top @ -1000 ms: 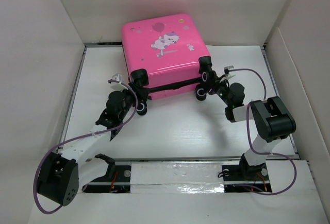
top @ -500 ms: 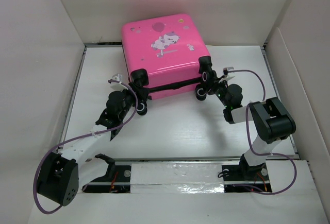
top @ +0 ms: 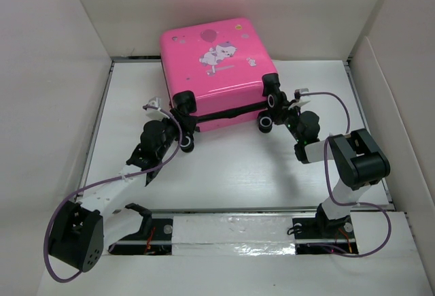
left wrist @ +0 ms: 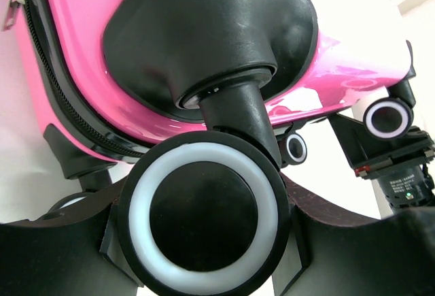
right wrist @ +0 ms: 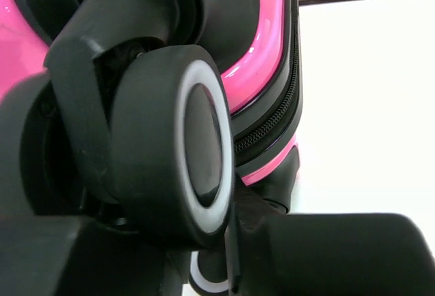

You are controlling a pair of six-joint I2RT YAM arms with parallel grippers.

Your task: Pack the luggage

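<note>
The luggage (top: 211,58), a bright-pink hard-shell case with a cartoon print, lies flat and zipped shut at the back of the table. Its black wheels point toward the arms. My left gripper (top: 183,136) is shut on the front-left wheel (left wrist: 204,214), which fills the gap between both fingers (left wrist: 353,241). My right gripper (top: 275,111) is at the front-right corner, closing beside a wheel (right wrist: 170,146) there. The wheel's white ring shows above the fingers. The pink shell (right wrist: 265,51) and the zipper run close above.
White walls (top: 61,92) box in the table on the left, back and right. A silver taped strip (top: 231,231) runs along the near edge between the arm bases. Purple cables (top: 326,95) loop off both wrists.
The right gripper has edged in toward the front-right wheel and its jaws have narrowed. The left arm and the luggage have not moved.
</note>
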